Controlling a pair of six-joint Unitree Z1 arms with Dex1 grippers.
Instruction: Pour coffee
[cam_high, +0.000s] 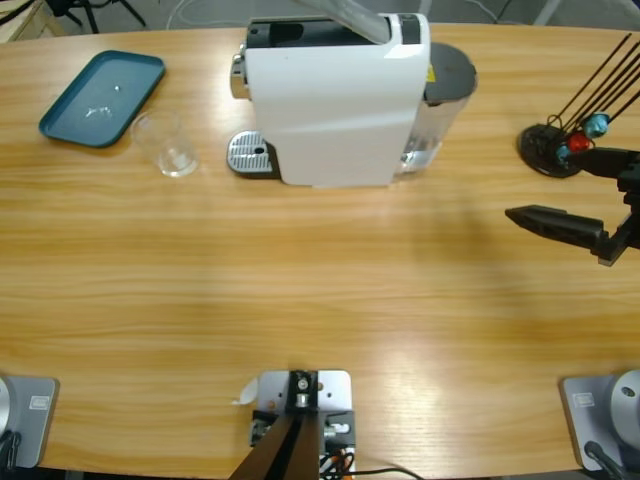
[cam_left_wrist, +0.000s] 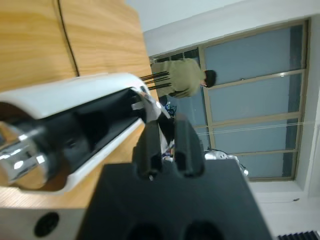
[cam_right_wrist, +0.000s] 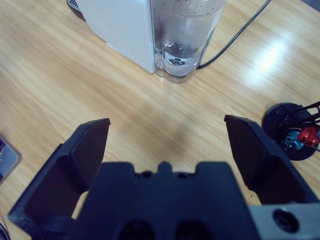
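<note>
The white coffee machine (cam_high: 335, 100) stands at the table's far middle, with its drip tray (cam_high: 250, 155) on its left side. A small clear tumbler (cam_high: 170, 145) stands left of that tray, apart from it; no coffee shows in it or anywhere else. My left gripper (cam_left_wrist: 167, 120) is slightly open, its tips at the machine's open black top slot (cam_left_wrist: 90, 125) beside a silver tab (cam_left_wrist: 149, 104). Whether it holds the tab I cannot tell. My right gripper (cam_right_wrist: 166, 125) hangs wide open over bare table at the right (cam_high: 545, 188), holding nothing.
A teal tray (cam_high: 100, 97) lies at the far left. The machine's clear water tank (cam_right_wrist: 182, 35) and a black cable (cam_right_wrist: 240, 30) sit on the machine's right side. A black reed holder (cam_high: 555, 148) stands by the right gripper. A person (cam_left_wrist: 177, 77) stands far off by the windows.
</note>
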